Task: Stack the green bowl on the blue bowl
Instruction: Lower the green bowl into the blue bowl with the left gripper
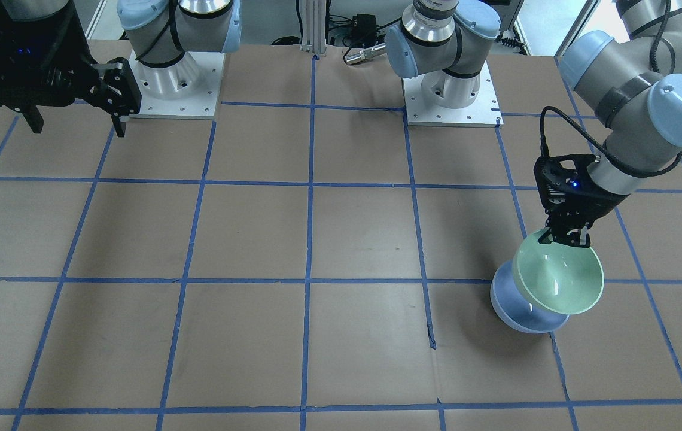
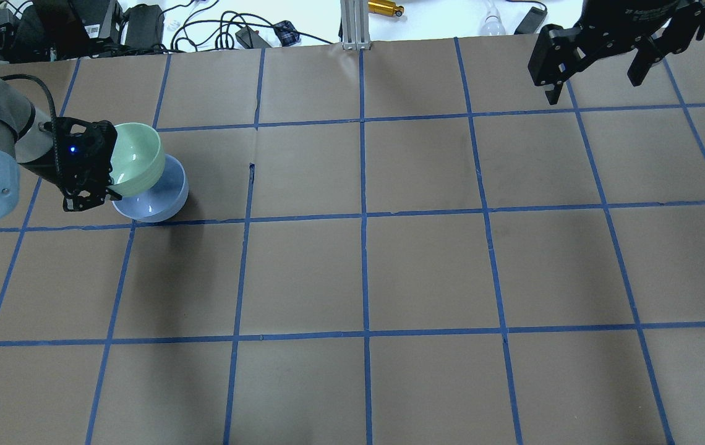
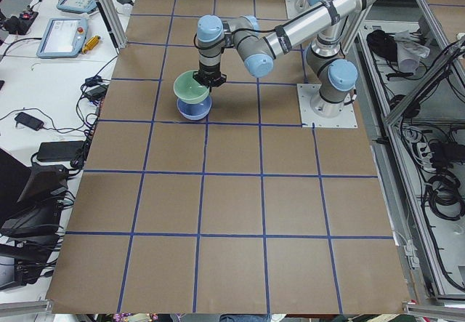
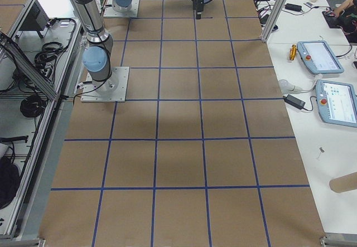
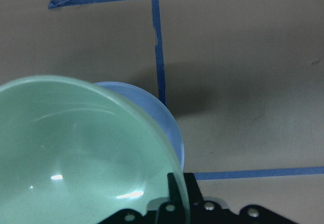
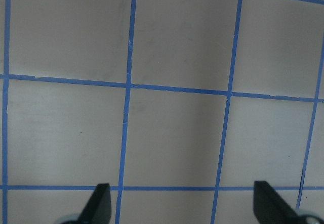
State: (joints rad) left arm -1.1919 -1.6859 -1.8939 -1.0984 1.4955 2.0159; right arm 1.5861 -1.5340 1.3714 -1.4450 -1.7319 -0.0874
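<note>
- The bench (image 1: 257, 233) is flat, covered in matte brown paper and ruled into squares by blue tape lines (image 1: 308, 239). Past its far edge, black cables and power bricks (image 2: 142, 25) lie on a white table.
- The round, glossy, pale mint-green bowl (image 1: 559, 281) hangs tilted from the left fingers (image 1: 580, 238), which are clamped on its rim.
- The round, glossy, pale lavender-blue bowl (image 1: 514, 311) sits upright on the paper just below the left fingers, partly covered by the green bowl. The green bowl's underside seems to rest on its rim, though contact is not clear.
- The right fingers (image 6: 99, 204) are spread wide and hold nothing. They hang high over the paper, well apart from both bowls.
- In the left side view, a full tape square lies between the bowls and the bench edge.
</note>
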